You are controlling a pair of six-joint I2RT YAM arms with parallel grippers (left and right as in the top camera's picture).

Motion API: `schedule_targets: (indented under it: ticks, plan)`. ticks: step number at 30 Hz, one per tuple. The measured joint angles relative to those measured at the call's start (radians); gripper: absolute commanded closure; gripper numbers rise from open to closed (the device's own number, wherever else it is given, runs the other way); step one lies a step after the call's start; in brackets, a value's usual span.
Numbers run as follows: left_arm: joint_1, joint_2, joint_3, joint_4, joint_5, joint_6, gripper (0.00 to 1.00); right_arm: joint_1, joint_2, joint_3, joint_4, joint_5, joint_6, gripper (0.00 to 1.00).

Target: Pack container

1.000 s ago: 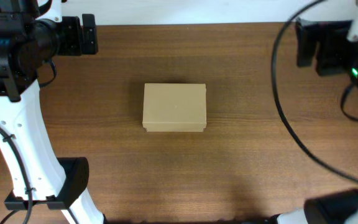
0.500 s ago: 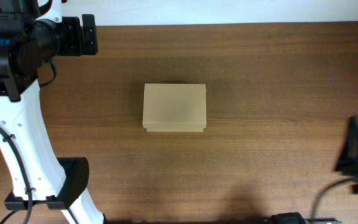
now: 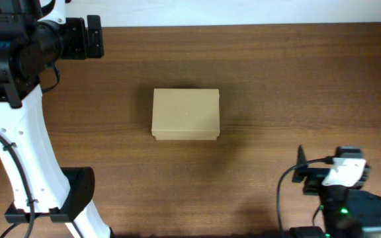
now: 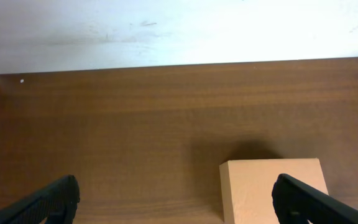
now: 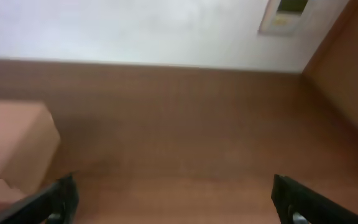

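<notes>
The container (image 3: 186,114), a tan cardboard box with its flap lid shut, lies flat in the middle of the brown table. It shows at the lower right of the left wrist view (image 4: 272,190) and blurred at the left of the right wrist view (image 5: 14,146). My left gripper (image 4: 179,208) is open and empty; it hovers at the far left corner in the overhead view (image 3: 95,36), well clear of the box. My right gripper (image 5: 179,205) is open and empty, low at the front right in the overhead view (image 3: 302,173). No pens are in view.
The wooden table (image 3: 276,86) ends at a white wall along the far edge (image 4: 166,31). The left arm's white link and black base (image 3: 45,192) stand at the front left. A wooden panel (image 5: 347,68) rises at the right.
The right arm swung from the far right corner down to the front right of the table. The left arm and the box have not moved.
</notes>
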Motion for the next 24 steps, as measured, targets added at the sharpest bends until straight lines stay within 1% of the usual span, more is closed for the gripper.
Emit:
schedule_targets:
  ticks: [3, 9, 14, 24]
  plan:
    - [0.0, 0.0, 0.0, 0.0, 0.0, 0.0, 0.0, -0.001, -0.063, -0.148, 0.037, -0.007, 0.0, 0.01]
    - [0.0, 0.0, 0.0, 0.0, 0.0, 0.0, 0.0, -0.001, -0.184, -0.378, 0.069, -0.01, 0.0, 0.01]
    - [0.0, 0.0, 0.0, 0.0, 0.0, 0.0, 0.0, -0.001, -0.22, -0.433, 0.074, -0.011, 0.0, 0.01]
    - [0.0, 0.0, 0.0, 0.0, 0.0, 0.0, 0.0, -0.001, -0.22, -0.436, 0.077, -0.011, 0.0, 0.01]
